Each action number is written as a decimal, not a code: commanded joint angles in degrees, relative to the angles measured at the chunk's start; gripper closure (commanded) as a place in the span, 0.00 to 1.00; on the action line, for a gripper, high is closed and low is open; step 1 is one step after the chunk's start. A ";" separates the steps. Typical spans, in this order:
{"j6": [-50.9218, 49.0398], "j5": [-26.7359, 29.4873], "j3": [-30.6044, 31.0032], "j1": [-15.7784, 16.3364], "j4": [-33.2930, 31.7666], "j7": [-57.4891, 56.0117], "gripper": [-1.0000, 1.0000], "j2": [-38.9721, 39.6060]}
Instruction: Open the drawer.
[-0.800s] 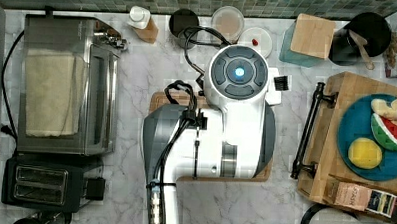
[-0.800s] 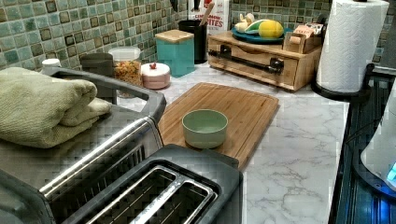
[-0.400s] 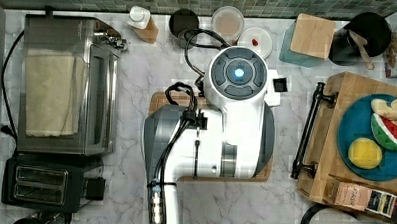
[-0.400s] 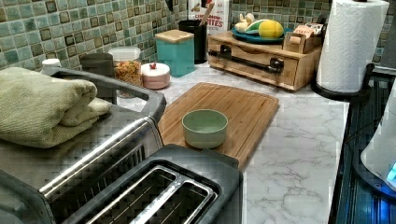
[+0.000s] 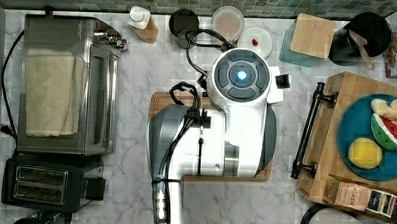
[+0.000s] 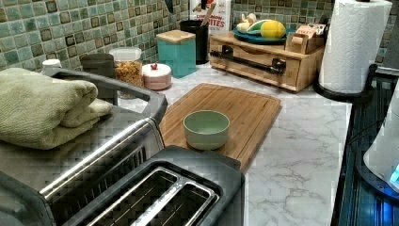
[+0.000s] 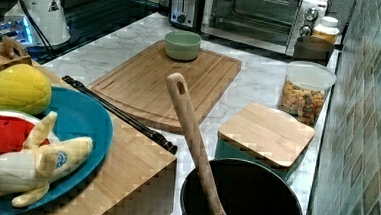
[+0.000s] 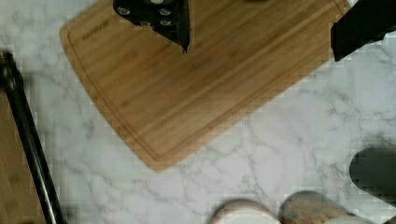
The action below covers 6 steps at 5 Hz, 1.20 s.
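The drawer [image 6: 256, 71] is the front of a light-wood box [image 5: 330, 146] at the top view's right, and it looks flush with the box. Its long black bar handle [image 5: 306, 132] runs along the front, also seen in the left view [image 6: 247, 60], the right view [image 7: 120, 114] and the wrist view [image 8: 29, 145]. My gripper [image 8: 261, 51] hangs open over the bamboo cutting board [image 8: 187, 88], its two black fingers [image 8: 161, 18] wide apart with nothing between them. The handle lies off to one side, apart from the fingers. My white arm [image 5: 236, 118] covers the board in the top view.
A green bowl [image 6: 206, 128] sits on the cutting board [image 6: 235, 108]. A blue plate of toy fruit [image 5: 370, 138] rests on the box. A teal canister [image 6: 176, 52], jars, a utensil pot [image 7: 243, 201], a toaster oven [image 5: 67, 82], a toaster [image 5: 39, 186] and a paper towel roll [image 6: 353, 44] ring the counter.
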 commanded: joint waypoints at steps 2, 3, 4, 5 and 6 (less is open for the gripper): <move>13.41 -0.23 -7.59 -8.63 -5.42 -26.51 0.00 3.83; 15.82 -4.75 -8.07 -9.26 -5.88 -25.29 0.00 4.77; 16.85 -7.27 -10.19 -8.36 -6.52 -25.99 0.00 5.33; 21.22 -8.18 -10.51 -9.14 -8.45 -28.56 0.00 6.38; 22.51 -8.03 -9.47 -10.92 -8.14 -30.75 0.00 8.22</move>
